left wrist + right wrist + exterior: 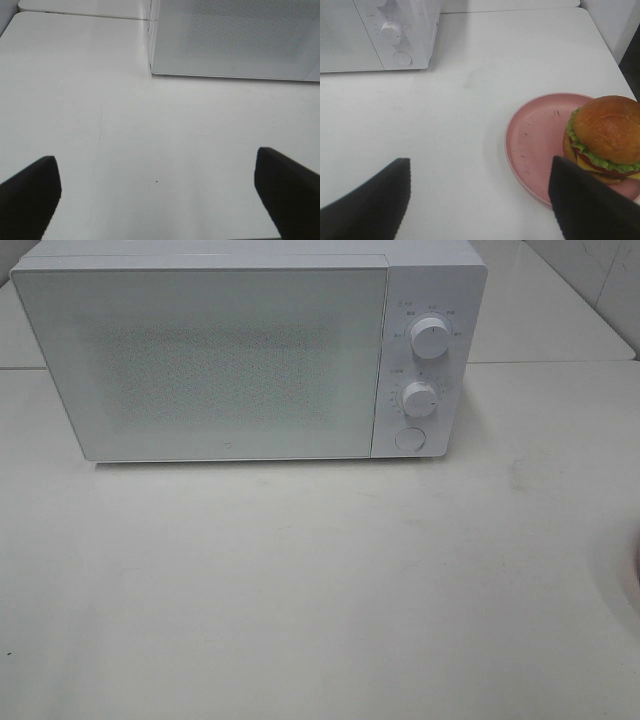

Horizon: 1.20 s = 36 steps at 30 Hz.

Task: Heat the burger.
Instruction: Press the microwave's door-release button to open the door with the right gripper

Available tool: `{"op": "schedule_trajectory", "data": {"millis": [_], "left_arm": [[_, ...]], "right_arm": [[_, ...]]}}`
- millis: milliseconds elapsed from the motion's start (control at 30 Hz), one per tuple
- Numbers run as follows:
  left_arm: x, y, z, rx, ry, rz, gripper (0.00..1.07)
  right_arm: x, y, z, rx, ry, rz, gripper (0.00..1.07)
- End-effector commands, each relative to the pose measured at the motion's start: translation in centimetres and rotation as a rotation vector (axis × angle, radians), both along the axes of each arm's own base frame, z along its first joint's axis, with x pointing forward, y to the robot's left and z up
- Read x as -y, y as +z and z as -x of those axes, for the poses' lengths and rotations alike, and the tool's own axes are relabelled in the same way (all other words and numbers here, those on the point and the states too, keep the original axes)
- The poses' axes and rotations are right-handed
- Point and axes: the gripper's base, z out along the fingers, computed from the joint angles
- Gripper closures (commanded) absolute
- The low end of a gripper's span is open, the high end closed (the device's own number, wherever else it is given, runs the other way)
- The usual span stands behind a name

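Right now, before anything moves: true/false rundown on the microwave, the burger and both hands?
1. The microwave door is closed. True.
2. The burger is inside the microwave. False: it sits on the pink plate on the table.
3. The left hand is open and empty. True.
4. The right hand grips the burger. False: it is open and holds nothing.
5. The microwave panel has two knobs above a round button. True.
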Motion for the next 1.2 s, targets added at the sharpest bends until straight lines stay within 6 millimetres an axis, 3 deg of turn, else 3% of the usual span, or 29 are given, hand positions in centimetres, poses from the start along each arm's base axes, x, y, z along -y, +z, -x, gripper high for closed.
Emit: {"op": "schedule_trajectory", "data": {"millis": [33,667,1200], "left_arm": [[0.1,0.0,0.3,0.032,0.000,0.003,0.09],[0.1,0.0,0.3,0.032,0.000,0.003,0.09],[0.1,0.0,0.3,0.032,0.000,0.003,0.09]], "right_arm": [[-0.1,0.5,-0.6,0.002,-0.003,-0.004,0.32],[-0.8,1.7,-7.3,-0.026,0.016,0.006,0.32],[-1.4,1.0,-13.7,-0.033,0.036,0.009,0.32]]}}
